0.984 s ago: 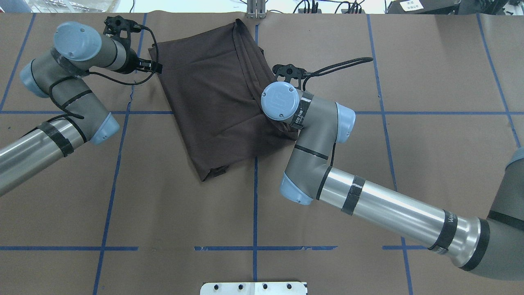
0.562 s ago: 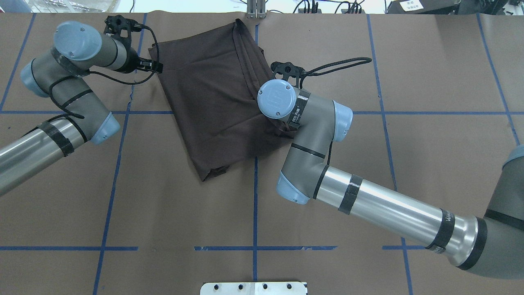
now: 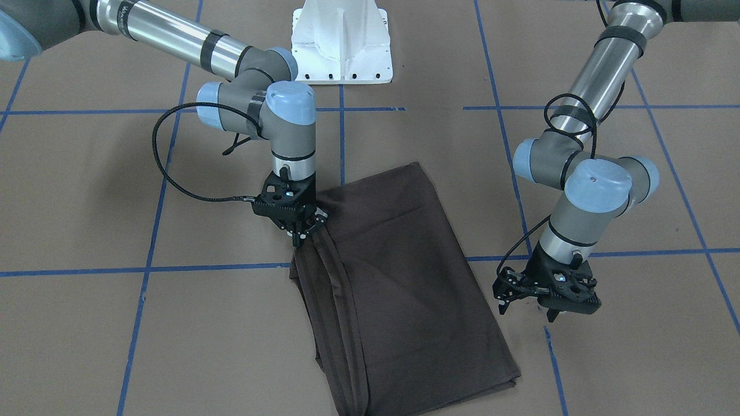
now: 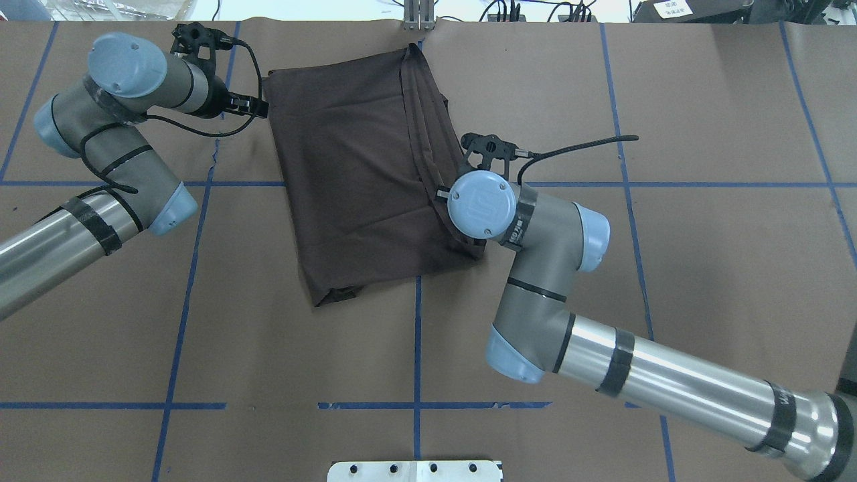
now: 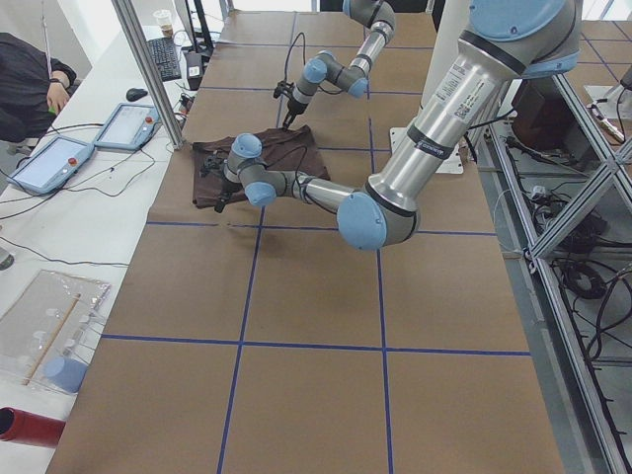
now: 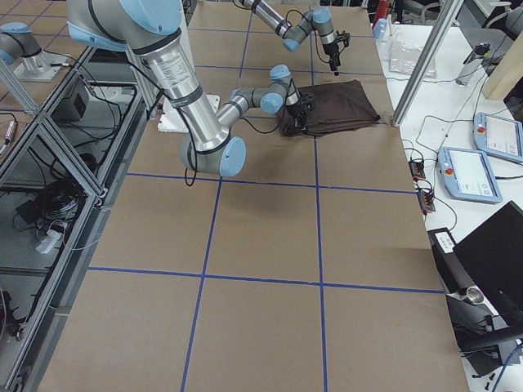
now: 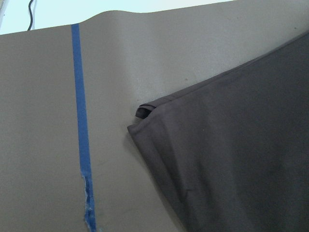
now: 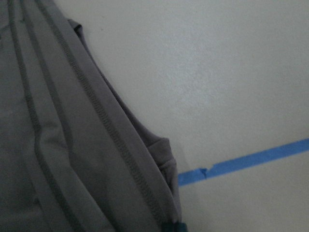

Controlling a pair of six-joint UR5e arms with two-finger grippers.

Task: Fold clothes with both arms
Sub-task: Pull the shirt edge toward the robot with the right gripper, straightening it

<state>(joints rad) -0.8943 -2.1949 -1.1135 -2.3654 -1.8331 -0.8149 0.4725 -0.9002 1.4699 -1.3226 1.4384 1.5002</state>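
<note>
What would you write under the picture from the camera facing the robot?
The right gripper pinches the edge of the folded brown T-shirt while the left gripper hangs open beside it.

Even overhead light, soft shadows, wrist cams fairly clear.

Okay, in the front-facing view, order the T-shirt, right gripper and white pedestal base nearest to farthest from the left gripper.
1. The T-shirt, its edge just beside the left gripper.
2. The right gripper, across the shirt at its opposite edge.
3. The white pedestal base, farthest, on the robot's side.
</note>
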